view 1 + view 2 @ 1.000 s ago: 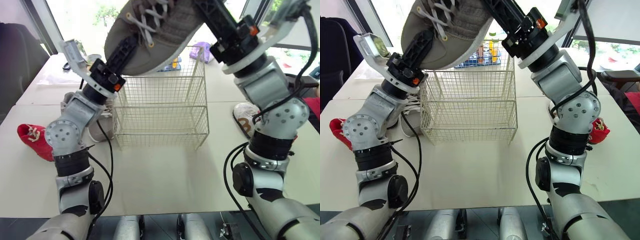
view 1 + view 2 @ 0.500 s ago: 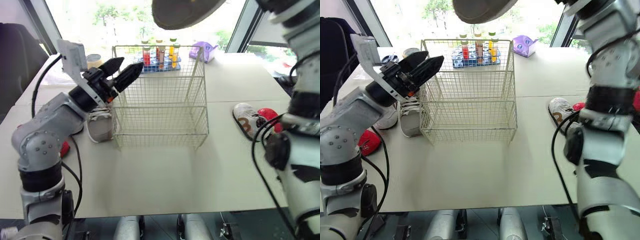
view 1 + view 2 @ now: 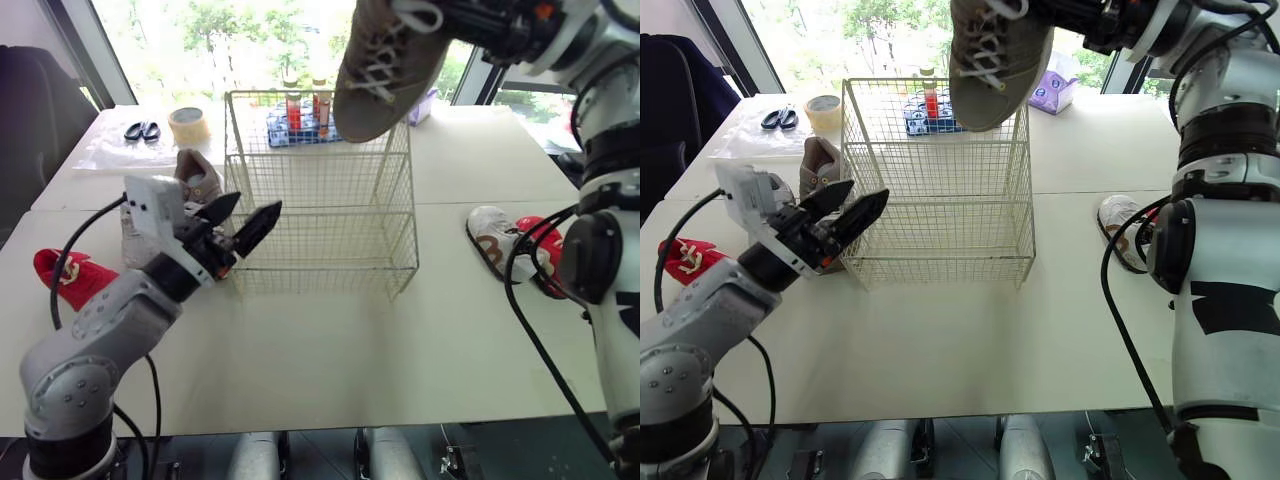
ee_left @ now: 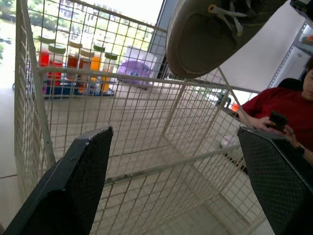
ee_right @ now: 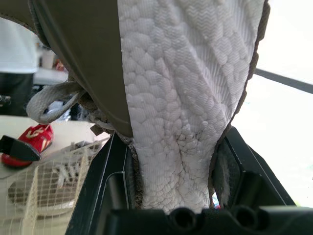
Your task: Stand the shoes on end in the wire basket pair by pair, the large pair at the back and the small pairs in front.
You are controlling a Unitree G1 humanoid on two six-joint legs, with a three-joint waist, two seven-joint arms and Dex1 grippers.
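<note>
Big shoe [image 3: 385, 70]: grey-brown, up high over the wire basket [image 3: 320, 215], toe pointing down, not in it yet.
R gripper [image 5: 171, 161]: jaws pinching the big shoe by its sides.
L gripper [image 3: 256, 204]: jaws spread wide, low, just by the basket's front left corner.
Basket: sits on the counter [image 3: 330, 340].
Grey shoe [image 3: 198, 178]: on counter, left of basket.
Left red shoe [image 3: 70, 278]: far left on counter.
White small shoe [image 3: 490, 235] & right red shoe [image 3: 540, 245]: side by side, right of basket.

No legible text, no brand readable on grey shoe [image 3: 385, 70], white shoe [image 3: 490, 238] marking unreadable
</note>
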